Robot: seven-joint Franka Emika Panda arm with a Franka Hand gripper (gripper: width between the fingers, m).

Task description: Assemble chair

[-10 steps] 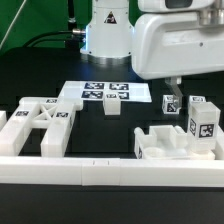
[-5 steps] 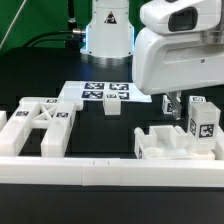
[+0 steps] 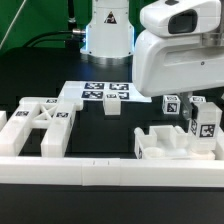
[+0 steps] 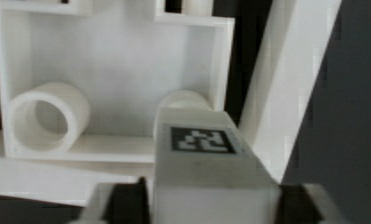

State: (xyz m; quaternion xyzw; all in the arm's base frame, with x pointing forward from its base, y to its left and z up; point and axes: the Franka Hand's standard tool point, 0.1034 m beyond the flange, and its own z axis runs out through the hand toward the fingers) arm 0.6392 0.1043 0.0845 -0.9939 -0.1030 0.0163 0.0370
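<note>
Wrist view, findings. The gripper (image 4: 208,196) has its two dark fingers (image 4: 121,206) pressed against opposite sides of a small white block (image 4: 207,160); no gap shows on either side. A square black-and-white tag (image 4: 203,140) sits on one of the block's upright side faces. Beyond the fingertips lies a recessed white part (image 4: 111,55) with raised walls. Inside it are a ring-shaped boss (image 4: 47,120) and a rounded stub (image 4: 185,100), the stub partly hidden by the block. A long white bar (image 4: 299,70) runs beside the part on the black table (image 4: 360,150).
</note>
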